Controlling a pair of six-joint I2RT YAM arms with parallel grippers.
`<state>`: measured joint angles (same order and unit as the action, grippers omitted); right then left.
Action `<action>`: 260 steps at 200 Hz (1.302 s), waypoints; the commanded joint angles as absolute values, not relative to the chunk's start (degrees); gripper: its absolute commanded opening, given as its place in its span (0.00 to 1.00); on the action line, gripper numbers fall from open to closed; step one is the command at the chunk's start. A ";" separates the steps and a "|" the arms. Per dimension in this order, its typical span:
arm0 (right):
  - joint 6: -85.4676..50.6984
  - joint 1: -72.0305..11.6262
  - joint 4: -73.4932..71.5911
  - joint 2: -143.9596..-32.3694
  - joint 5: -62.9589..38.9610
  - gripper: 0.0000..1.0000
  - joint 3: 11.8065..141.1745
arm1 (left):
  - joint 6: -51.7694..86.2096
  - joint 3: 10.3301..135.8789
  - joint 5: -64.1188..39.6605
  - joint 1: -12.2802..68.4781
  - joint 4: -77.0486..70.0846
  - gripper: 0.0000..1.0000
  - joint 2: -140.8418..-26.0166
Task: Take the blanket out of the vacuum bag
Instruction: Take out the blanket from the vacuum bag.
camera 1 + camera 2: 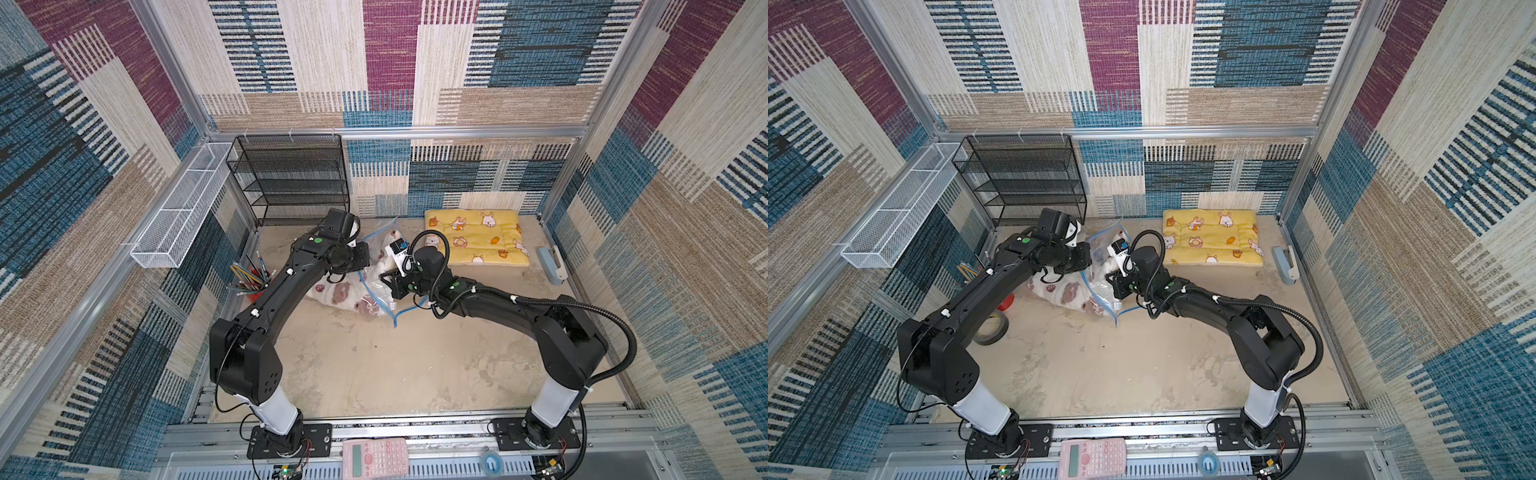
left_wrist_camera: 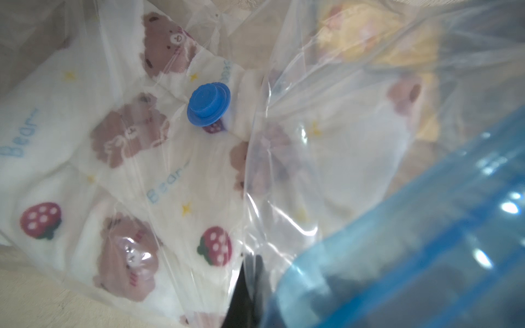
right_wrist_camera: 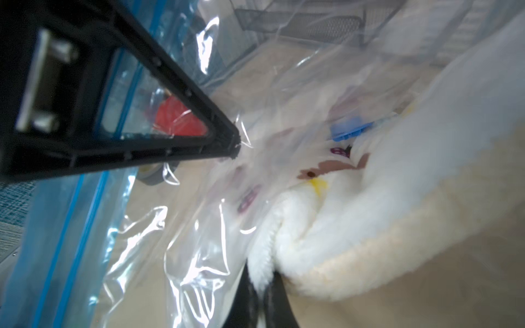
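Fleece blanket point(image 3: 369, 213), in vacuum bag point(image 3: 184, 241), pinched by right end effector point(image 3: 262, 286).

The left arm point(image 1: 282, 291) and right arm point(image 1: 498, 303) are black with white base sleeves point(image 1: 274, 411) and green dots point(image 1: 318, 240).

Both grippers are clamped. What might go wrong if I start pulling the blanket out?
1. The left gripper pinches only a thin fold of the vacuum bag. The slick plastic may slip, and the bag would then drag along with the blanket.
2. The right gripper holds just an edge of the blanket. Most of it sits bunched inside, so it might snag at the blue zip strip.
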<state>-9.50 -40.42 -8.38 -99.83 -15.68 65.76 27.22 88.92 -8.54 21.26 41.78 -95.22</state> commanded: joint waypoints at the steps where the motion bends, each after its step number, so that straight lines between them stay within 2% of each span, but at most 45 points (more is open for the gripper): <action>1: -5.49 -40.43 -14.11 -96.57 -13.62 0.00 63.43 | 27.62 88.77 -8.70 21.10 41.40 0.00 -95.04; 75: -4.25 -39.46 -11.42 -93.98 -11.49 0.00 65.09 | 27.34 88.86 -8.88 21.14 41.42 0.00 -95.33; 91: -5.85 -38.63 -10.17 -93.24 -13.80 0.00 65.95 | 27.34 88.86 -8.89 21.19 41.48 0.00 -95.43; 119: -10.71 -35.40 -9.67 -92.98 -24.87 0.00 67.15 | 27.33 88.89 -8.99 21.13 41.44 0.00 -95.31; 151: -10.65 -35.07 -5.95 -93.13 -23.73 0.00 69.17 | 27.32 88.86 -8.81 21.18 41.40 0.00 -95.26; 196: -1.43 -35.07 -6.16 -88.67 -29.29 0.00 66.60 | 27.36 88.86 -8.88 21.18 41.48 0.00 -95.32; 232: 6.77 -35.02 -5.49 -84.59 -29.05 0.00 64.00 | 27.38 88.86 -8.87 21.20 41.41 0.00 -95.43; 260: 11.10 -35.06 -7.77 -81.66 -34.25 0.00 60.65 | 27.37 88.91 -8.79 21.18 41.48 0.00 -95.53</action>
